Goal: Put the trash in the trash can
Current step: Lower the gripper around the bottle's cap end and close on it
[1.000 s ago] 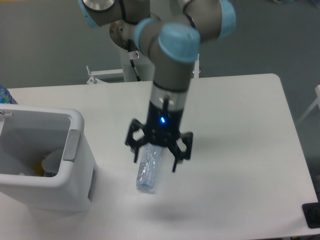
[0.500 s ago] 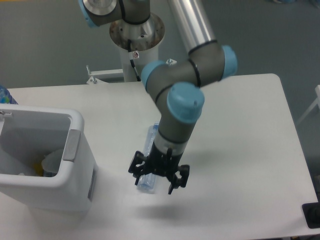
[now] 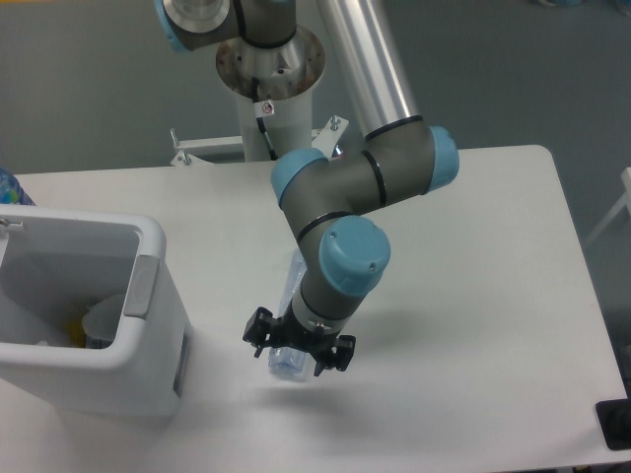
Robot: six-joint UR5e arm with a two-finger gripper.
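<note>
The crushed clear plastic bottle point(image 3: 287, 365) lies on the white table, its long axis running away from the camera, with its upper end showing beside the arm's wrist. My gripper point(image 3: 298, 348) is low over the bottle's near half, with a black finger on each side of it and the jaws spread apart. The trash can point(image 3: 150, 239), a white bin with a grey panel on its right wall, stands at the left, clear of the gripper. The crumpled paper slip is not visible on the table.
The bin holds some pale and yellow items point(image 3: 87, 325). A blue object point(image 3: 8, 187) pokes in at the left edge. A black object point(image 3: 613, 424) sits at the table's front right corner. The robot base point(image 3: 268, 69) stands behind the table.
The gripper has dropped closer to the bottle and shifted slightly left. The arm has folded forward. The bottle has not moved.
</note>
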